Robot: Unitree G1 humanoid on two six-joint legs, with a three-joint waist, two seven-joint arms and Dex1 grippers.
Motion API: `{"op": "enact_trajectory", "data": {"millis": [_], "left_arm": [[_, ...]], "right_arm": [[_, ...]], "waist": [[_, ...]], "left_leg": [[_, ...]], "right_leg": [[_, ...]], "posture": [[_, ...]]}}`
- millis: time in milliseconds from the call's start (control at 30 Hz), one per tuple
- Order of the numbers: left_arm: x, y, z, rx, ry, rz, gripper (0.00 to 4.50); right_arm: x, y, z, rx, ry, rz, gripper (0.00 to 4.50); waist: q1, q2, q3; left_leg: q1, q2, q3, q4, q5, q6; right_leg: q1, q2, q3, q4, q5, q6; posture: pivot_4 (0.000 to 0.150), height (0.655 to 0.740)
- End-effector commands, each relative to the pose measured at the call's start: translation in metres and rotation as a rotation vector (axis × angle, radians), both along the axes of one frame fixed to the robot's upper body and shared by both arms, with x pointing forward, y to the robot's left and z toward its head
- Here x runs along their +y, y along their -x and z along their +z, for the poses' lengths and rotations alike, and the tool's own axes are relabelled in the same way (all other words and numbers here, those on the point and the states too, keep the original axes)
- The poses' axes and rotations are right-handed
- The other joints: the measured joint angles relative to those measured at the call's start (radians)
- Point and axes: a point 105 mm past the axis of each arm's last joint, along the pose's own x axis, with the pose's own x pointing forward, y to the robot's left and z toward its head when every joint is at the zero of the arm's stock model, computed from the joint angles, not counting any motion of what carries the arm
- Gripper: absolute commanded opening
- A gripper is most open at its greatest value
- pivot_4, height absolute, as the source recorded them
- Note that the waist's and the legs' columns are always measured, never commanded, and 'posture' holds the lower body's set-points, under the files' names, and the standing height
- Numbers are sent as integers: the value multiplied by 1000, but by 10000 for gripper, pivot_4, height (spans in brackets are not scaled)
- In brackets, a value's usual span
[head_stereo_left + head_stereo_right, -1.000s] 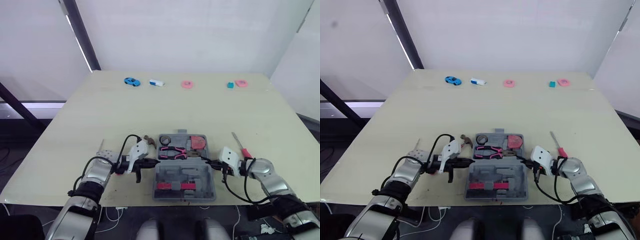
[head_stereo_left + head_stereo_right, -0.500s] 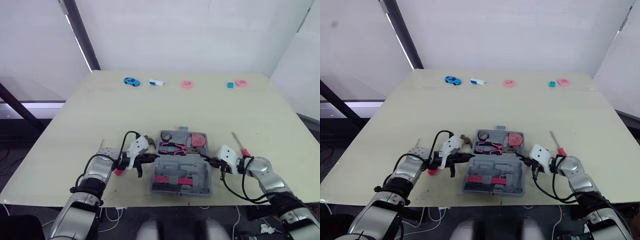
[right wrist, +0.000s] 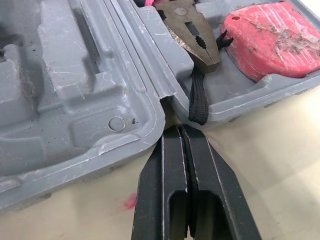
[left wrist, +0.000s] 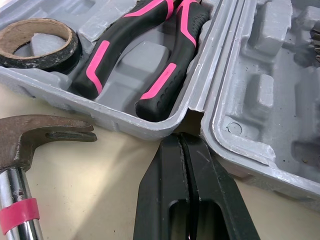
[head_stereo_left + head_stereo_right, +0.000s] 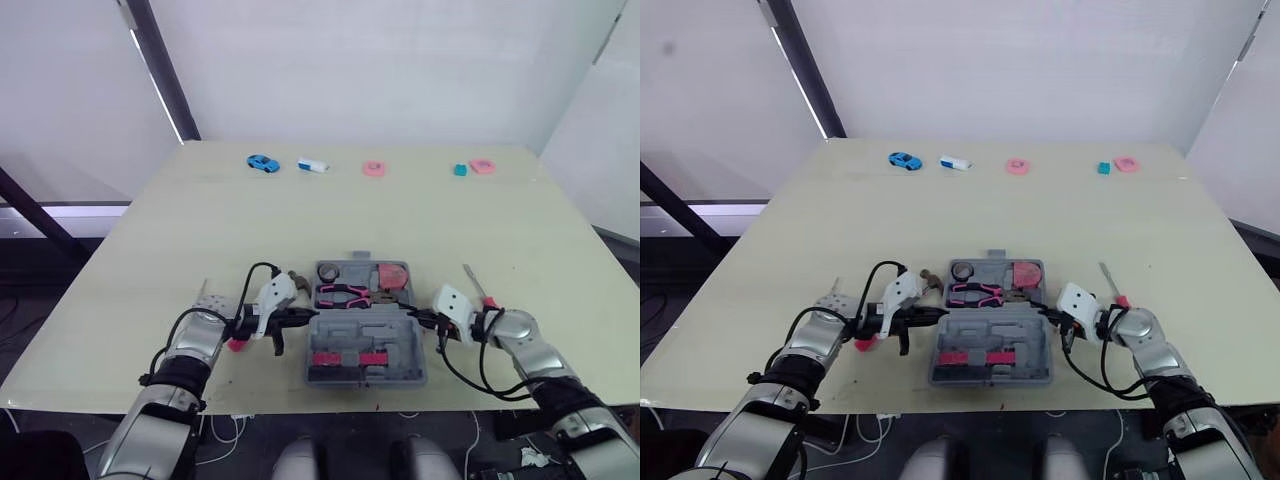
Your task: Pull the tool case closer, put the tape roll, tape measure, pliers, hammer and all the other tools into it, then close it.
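The grey tool case (image 5: 340,335) lies open near the table's front edge, with its lid half toward me. Its far half holds the tape roll (image 5: 333,270), the pink-handled pliers (image 5: 345,293) and the pink tape measure (image 5: 392,275). My left gripper (image 5: 308,316) is shut, its tips at the left end of the hinge (image 4: 197,112). My right gripper (image 5: 412,315) is shut too, with its tips at the right end of the hinge (image 3: 165,97). The hammer (image 5: 298,279) lies on the table left of the case. A red-handled screwdriver (image 5: 490,303) lies to the right.
Along the far edge sit a blue toy car (image 5: 263,162), a white and blue piece (image 5: 313,165), a pink ring (image 5: 374,168), a teal block (image 5: 460,170) and a pink piece (image 5: 483,165). A pale flat piece (image 5: 210,298) lies beside my left arm.
Both shut grippers have moved forward at the hinge ends, and the case has slid a little away from the front edge. The far objects have not moved.
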Motion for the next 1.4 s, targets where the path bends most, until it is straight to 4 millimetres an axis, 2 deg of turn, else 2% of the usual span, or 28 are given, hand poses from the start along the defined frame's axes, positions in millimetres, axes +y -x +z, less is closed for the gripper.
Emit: {"op": "enact_trajectory", "data": {"millis": [33, 333, 1167, 1400], "left_arm": [[-13, -1, 12, -41, 31, -55, 176], [-12, 0, 11, -32, 31, -52, 176], [-7, 0, 11, -34, 23, -42, 176], [-12, 3, 10, -27, 35, -69, 176]], "right_arm": [[13, -5, 16, -66, -37, 38, 0], [15, -9, 18, -76, -42, 38, 0], [18, -4, 12, -40, -35, 62, 0], [15, -3, 10, -38, -29, 59, 0]], "waist": [[0, 0, 0], [-1, 0, 0], [-1, 0, 0], [-1, 0, 0]], "left_leg": [[0, 0, 0, 0, 0, 0], [0, 0, 0, 0, 0, 0], [0, 0, 0, -1, 0, 0], [0, 0, 0, -1, 0, 0]], "right_leg": [[0, 0, 0, 0, 0, 0], [0, 0, 0, 0, 0, -1], [0, 0, 0, 0, -2, -3], [0, 0, 0, -1, -2, -3]], "posture": [[1500, 7395], [1500, 7395], [1500, 7395], [1500, 7395]]}}
